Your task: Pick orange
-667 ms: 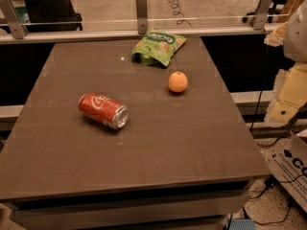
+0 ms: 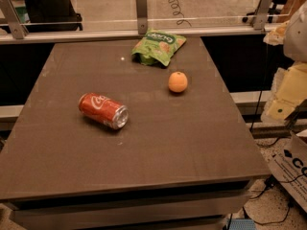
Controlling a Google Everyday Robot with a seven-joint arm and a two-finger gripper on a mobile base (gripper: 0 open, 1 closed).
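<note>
Approach step, grasp not begun. The orange (image 2: 178, 82) sits alone on the brown table (image 2: 144, 152), at about 2 o'clock from the table's middle, nothing touching it.

A red can (image 2: 103, 110) lies on its side at 9 o'clock of the middle, well apart from the fruit. A green snack bag (image 2: 158, 47) lies at the far edge, 12 o'clock. It is near the orange, at its 11 o'clock, with bare table between them.

We take the pale, blocky shape at the right border to be the gripper (image 2: 284, 99). It is off the table at 3 o'clock, well apart from the orange and roughly level with it in the view. We cannot tell whether it is released or clenched. It holds nothing we can see.

Next move, as we judge it: swing in from 3 o'clock over the right table edge, come down on the orange from above and close around its widest part. It is round and may roll if nudged from one side. The can and bag should not be in the way.

Hard to make out: the arm is cut off by the right border, so its pose is unclear. The orange's far side is hidden. The box (image 2: 293, 169) on the floor at 4 o'clock is only partly in view.
</note>
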